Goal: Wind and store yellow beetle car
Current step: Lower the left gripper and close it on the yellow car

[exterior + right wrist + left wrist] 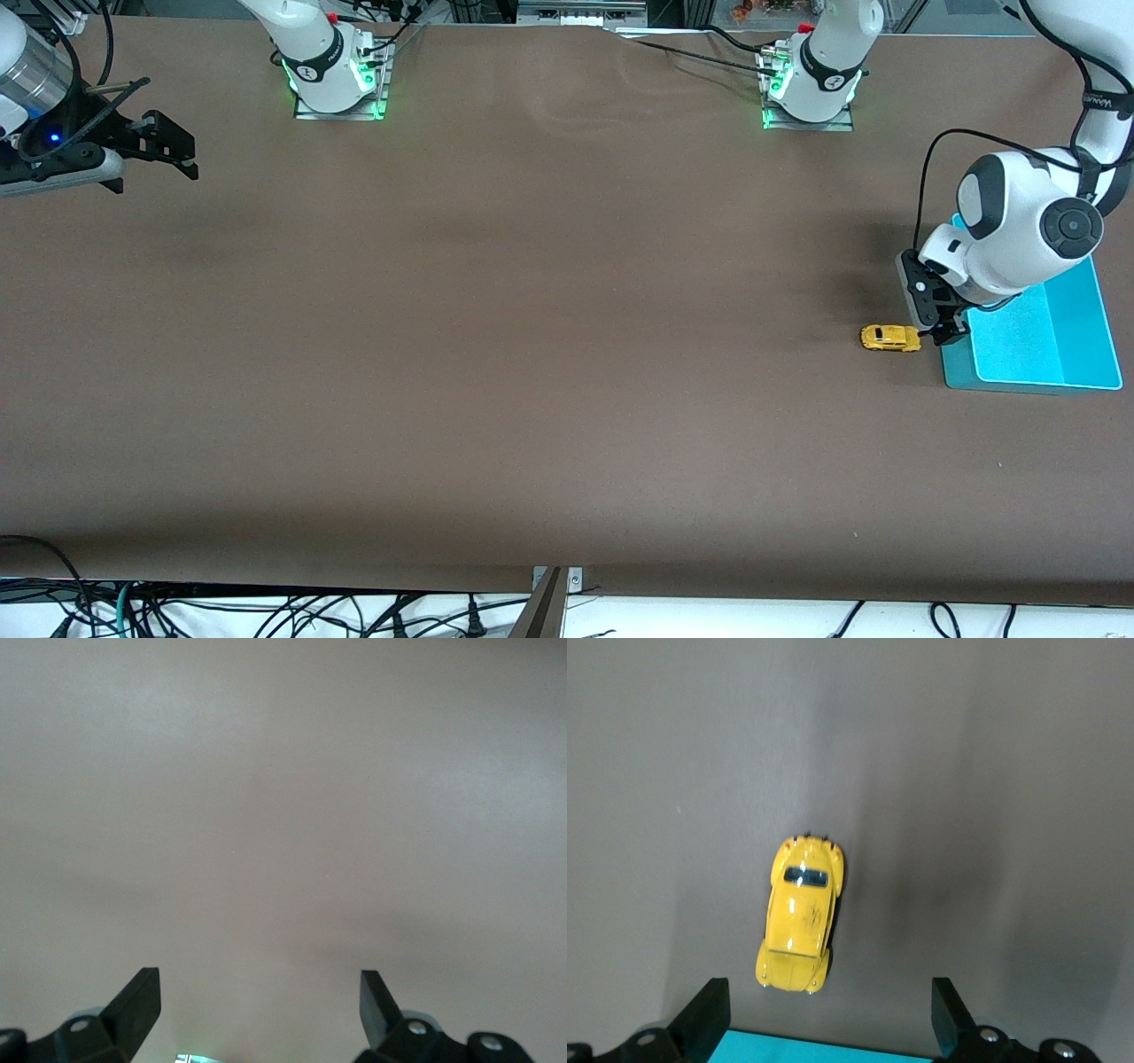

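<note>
The yellow beetle car (890, 338) stands on its wheels on the brown table, just beside the edge of a turquoise tray (1076, 310) at the left arm's end. My left gripper (944, 330) is open and empty, low over the tray's edge, right next to the car. In the left wrist view the car (799, 915) lies ahead of the open fingers (707, 1014), not between them, and the tray edge (824, 1051) shows under them. My right gripper (168, 146) is open and empty, held up over the right arm's end of the table, waiting.
The turquoise tray is deep with tall walls. The arm bases (335, 75) stand along the table edge farthest from the front camera. Cables hang below the near table edge (266, 611).
</note>
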Robot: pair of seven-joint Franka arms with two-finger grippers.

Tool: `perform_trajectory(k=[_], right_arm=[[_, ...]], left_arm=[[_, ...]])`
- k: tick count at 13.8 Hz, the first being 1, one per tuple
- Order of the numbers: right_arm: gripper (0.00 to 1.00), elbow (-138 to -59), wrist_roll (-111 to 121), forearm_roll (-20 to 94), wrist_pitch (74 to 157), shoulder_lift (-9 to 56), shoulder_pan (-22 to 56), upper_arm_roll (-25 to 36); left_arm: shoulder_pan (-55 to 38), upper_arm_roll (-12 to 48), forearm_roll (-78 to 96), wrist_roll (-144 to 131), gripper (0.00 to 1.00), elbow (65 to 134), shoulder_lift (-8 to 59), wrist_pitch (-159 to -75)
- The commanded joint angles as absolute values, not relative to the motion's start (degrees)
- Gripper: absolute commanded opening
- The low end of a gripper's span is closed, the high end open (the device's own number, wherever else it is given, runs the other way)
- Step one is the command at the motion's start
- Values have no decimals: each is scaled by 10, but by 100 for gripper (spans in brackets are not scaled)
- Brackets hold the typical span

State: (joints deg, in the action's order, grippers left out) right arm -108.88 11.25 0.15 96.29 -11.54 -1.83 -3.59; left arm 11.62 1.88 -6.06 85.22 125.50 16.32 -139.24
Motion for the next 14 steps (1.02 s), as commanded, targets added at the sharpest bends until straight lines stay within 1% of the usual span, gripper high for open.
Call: perform_trajectory(k=[1, 4, 10, 12, 14], right_arm=[[100, -1081, 103, -9, 953, -118, -5, -29], [100, -1081, 105, -9, 953, -118, -5, -28], [100, -1083, 103, -9, 954, -118, -4, -29], [100, -1084, 102, -9, 954, -118, -4, -29], [100, -1084, 102, -9, 954, -118, -4, -29]], left_arm=[[127, 22, -78, 864, 100, 1243, 202, -1430], [126, 23, -77, 864, 100, 1241, 215, -1443], [118, 23, -83, 899, 100, 1213, 242, -1452], [118, 24, -83, 924, 100, 1214, 252, -1471], [117, 25, -83, 931, 100, 1214, 255, -1472]])
